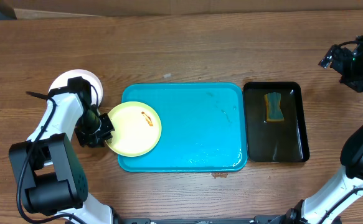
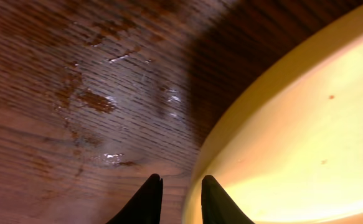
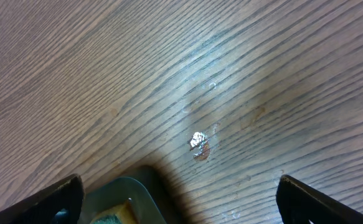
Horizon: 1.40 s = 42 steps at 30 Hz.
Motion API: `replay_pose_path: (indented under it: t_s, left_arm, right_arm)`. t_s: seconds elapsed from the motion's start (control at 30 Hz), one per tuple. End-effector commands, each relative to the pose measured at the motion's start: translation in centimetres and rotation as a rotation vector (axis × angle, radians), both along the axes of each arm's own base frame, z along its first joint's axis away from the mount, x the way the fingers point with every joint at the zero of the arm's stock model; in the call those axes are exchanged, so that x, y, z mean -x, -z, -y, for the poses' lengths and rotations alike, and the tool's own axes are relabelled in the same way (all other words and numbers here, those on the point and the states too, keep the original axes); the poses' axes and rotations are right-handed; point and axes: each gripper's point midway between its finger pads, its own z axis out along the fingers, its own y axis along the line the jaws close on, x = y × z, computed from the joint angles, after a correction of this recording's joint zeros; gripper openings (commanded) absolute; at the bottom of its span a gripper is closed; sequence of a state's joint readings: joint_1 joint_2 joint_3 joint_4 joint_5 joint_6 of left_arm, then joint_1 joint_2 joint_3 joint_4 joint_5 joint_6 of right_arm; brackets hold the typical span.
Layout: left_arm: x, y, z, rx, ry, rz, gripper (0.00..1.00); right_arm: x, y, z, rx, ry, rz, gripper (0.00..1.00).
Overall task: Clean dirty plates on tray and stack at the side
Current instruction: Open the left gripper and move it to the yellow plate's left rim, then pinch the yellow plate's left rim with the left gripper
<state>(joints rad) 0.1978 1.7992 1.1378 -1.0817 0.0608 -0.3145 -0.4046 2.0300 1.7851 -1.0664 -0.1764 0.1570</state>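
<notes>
At left on the tray (image 1: 193, 124), left gripper (image 2: 181, 183) is pinching one yellow-green plate (image 1: 131, 130), one white plate (image 1: 66, 79) lying beside; right gripper (image 3: 180, 183) is gaping, empty.

Pale yellow plate (image 1: 133, 129), turquoise tray (image 1: 197, 134), black tray (image 1: 291, 142).

The table (image 1: 187, 56) is grained brown wood, matt but for a few shiny patches, the turquoise tray (image 1: 200, 124) smooth glossy plastic, the black tray (image 1: 296, 124) equally glossy, the pale yellow-green plate (image 1: 131, 130) smooth and softly sheened.
</notes>
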Motion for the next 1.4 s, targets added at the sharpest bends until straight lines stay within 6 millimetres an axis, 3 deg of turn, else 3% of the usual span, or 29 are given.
replay_pose_path:
  t_s: [0.0,0.3,0.5,0.63,0.73,0.9,1.1,1.3,1.37]
  left_arm:
    - [-0.5,-0.5,1.6,0.057,0.047,0.038,0.23]
    - [-2.6,-0.4,5.7,0.113,0.158,0.122,0.04]
    - [-4.2,-0.4,11.2,0.119,0.343,0.206,0.04]
    - [-4.5,-0.5,15.6,0.13,0.444,0.26,0.07]
    - [-4.8,-0.6,18.0,0.132,0.496,0.306,0.24]
    - [-5.6,-1.2,19.0,0.136,0.516,0.344,0.3]
    - [-5.5,-1.2,19.0,0.135,0.517,0.338,0.24]
    - [-4.9,0.0,19.1,0.065,0.563,0.345,0.24]
    - [-5.1,0.2,19.4,0.052,0.573,0.363,0.11]
  right_arm:
    - [-0.4,-1.0,0.1,0.008,-0.002,0.028,1.0]
    - [-0.4,-1.0,0.1,0.008,-0.002,0.028,1.0]
    - [-0.4,-1.0,0.1,0.008,-0.002,0.028,1.0]
    - [-0.4,-1.0,0.1,0.008,-0.002,0.028,1.0]
    - [-0.4,-1.0,0.1,0.008,-0.002,0.028,1.0]
    - [-0.4,-1.0,0.1,0.008,-0.002,0.028,1.0]
    - [-0.4,-1.0,0.1,0.008,-0.002,0.028,1.0]
    - [-0.4,-1.0,0.1,0.008,-0.002,0.028,1.0]
    - [-0.4,-1.0,0.1,0.008,-0.002,0.028,1.0]
